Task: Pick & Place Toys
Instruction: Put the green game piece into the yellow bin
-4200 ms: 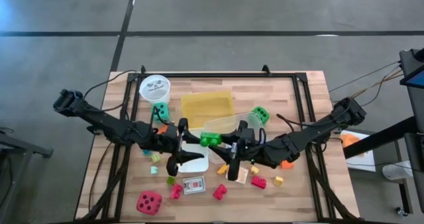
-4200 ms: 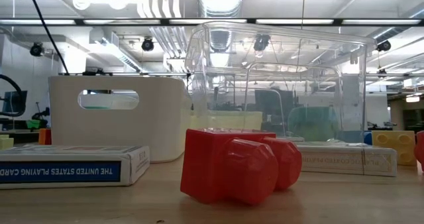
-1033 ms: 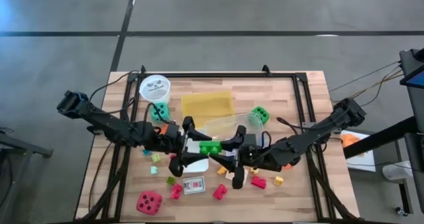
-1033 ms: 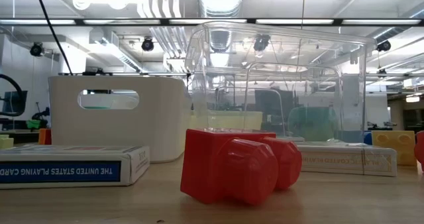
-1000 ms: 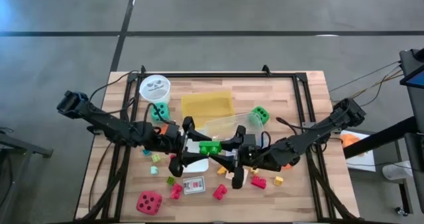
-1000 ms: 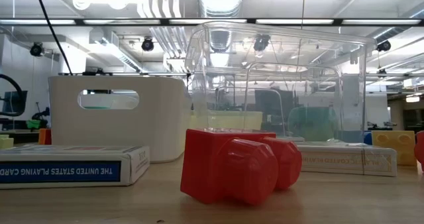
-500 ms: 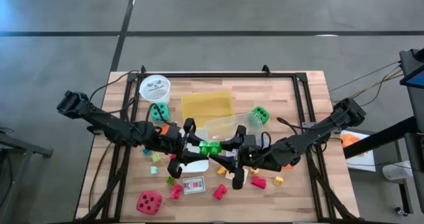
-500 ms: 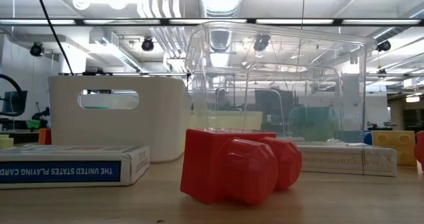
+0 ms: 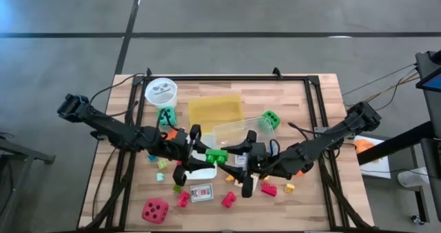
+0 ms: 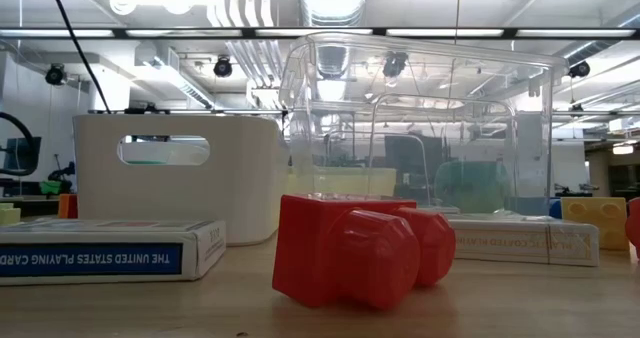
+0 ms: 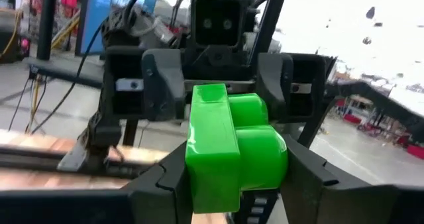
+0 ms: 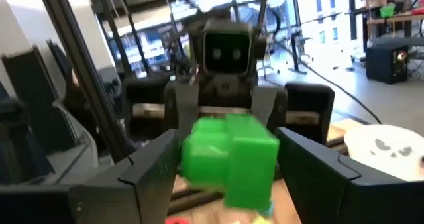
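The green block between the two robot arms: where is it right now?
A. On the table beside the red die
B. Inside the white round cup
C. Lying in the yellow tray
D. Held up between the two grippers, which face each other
D: in the left wrist view the green block sits between the left gripper fingers, and from above the right gripper meets it at the block.

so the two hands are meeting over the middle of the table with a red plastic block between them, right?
Not quite: the block is green, not red. Both wrist views show a bright green plastic block between the dark fingers, and the high view shows it where the left hand and right hand meet over the middle of the wooden table.
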Robot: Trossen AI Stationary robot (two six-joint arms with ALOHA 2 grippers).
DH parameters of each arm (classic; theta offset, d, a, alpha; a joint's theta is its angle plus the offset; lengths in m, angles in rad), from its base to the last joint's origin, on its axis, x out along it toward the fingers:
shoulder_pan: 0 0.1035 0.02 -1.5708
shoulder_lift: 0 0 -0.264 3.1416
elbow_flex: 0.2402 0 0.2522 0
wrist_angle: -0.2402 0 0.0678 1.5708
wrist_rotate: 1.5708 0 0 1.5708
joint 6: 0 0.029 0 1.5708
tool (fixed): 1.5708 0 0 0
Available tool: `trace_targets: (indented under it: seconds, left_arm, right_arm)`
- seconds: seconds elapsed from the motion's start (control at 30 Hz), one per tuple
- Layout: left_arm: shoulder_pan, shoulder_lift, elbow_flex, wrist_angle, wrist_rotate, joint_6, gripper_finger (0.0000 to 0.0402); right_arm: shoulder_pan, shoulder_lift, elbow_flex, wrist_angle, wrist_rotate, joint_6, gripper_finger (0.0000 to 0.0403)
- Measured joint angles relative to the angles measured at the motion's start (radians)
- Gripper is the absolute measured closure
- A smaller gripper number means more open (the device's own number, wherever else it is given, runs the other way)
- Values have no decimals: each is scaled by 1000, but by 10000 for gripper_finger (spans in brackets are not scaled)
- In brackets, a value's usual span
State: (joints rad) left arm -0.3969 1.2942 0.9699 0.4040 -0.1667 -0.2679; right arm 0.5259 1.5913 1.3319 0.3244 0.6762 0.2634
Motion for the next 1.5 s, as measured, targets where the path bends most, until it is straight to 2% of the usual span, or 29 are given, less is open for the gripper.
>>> trace_targets:
  seconds: [0.27,0.5,0.7,0.93,1.1,1.3,1.5]
  left_arm:
    - [0,-94,0,-225,-38,-77,247]
    - [0,-168,0,-453,-157,-140,247]
    - [0,-162,0,-679,-252,-256,247]
    - [59,-158,0,-854,-405,-347,247]
    - [205,-158,0,-919,-383,-362,247]
    - [448,-158,-9,-972,-178,-361,247]
    - [618,-122,-15,-1019,-112,-357,247]
  right_arm:
    - [0,-13,0,-114,8,70,148]
    - [13,-16,0,-288,8,188,147]
    - [40,-16,0,-450,17,300,147]
    - [96,-16,0,-585,108,395,147]
    - [142,-20,0,-640,153,440,147]
    - [200,-34,0,-645,225,445,147]
    - [231,-42,0,-654,276,455,147]
